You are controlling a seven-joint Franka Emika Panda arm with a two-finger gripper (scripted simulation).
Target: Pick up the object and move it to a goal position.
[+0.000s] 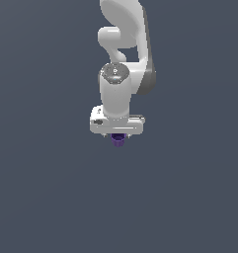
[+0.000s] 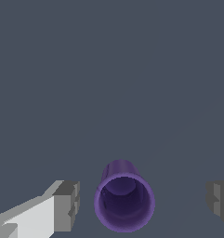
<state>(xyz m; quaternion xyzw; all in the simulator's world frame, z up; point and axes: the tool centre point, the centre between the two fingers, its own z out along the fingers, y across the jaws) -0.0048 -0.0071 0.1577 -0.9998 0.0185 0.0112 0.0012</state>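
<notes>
Now the gripper (image 2: 141, 204) is spread wide, with the purple cup (image 2: 124, 201) upright between its fingers (image 2: 67, 205) and touching neither. The cup sits nearer to one finger, so I think that finger could push it and tip it during closing. Nothing else is visible nearby on the grey floor (image 1: 41, 197).
</notes>
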